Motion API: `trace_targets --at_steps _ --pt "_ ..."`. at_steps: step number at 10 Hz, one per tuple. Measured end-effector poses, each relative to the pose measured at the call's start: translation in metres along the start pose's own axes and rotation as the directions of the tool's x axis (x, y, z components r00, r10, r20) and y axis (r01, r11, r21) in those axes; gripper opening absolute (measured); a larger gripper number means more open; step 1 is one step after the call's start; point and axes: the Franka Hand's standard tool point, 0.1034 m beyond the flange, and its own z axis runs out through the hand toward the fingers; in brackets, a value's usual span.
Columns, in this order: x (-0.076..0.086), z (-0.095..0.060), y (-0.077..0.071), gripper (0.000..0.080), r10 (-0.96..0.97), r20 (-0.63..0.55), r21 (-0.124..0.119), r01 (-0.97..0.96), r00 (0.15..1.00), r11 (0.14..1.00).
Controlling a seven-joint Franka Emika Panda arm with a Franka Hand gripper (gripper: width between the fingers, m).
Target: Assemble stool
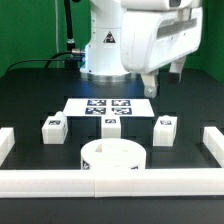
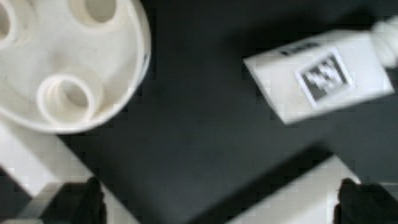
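Observation:
The white round seat [image 1: 112,157] lies near the front rail with its sockets facing up. Three small white legs stand apart in a row behind it, at the exterior view's left [image 1: 54,126], in the middle [image 1: 111,126] and at the right [image 1: 164,128], each bearing a tag. My gripper [image 1: 160,80] hangs above the table in front of the right leg, open and empty. In the wrist view the seat [image 2: 63,60] and one tagged leg [image 2: 320,80] lie apart on the black table. The gripper [image 2: 217,205] is open with only table between its dark fingertips [image 2: 71,200].
The marker board [image 1: 100,106] lies flat behind the legs. Long white rail blocks fence the work area at the exterior view's left [image 1: 8,145], right [image 1: 212,145] and front [image 1: 110,182]. A piece of white rail also shows in the wrist view [image 2: 285,185].

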Motion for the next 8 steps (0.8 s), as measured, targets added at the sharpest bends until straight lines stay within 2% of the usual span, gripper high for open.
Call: trace_targets --at_steps 3,4,7,8 --pt "-0.005 0.026 0.018 0.065 0.006 -0.002 0.009 -0.006 1.0 1.0" --pt "-0.003 0.031 0.019 0.065 0.007 -0.014 -0.001 -0.007 1.0 1.0" --pt "-0.005 0.032 0.019 0.065 0.008 -0.012 0.0 -0.008 1.0 1.0" --pt "-0.012 0.037 0.019 0.065 0.002 -0.008 0.003 -0.002 1.0 1.0"
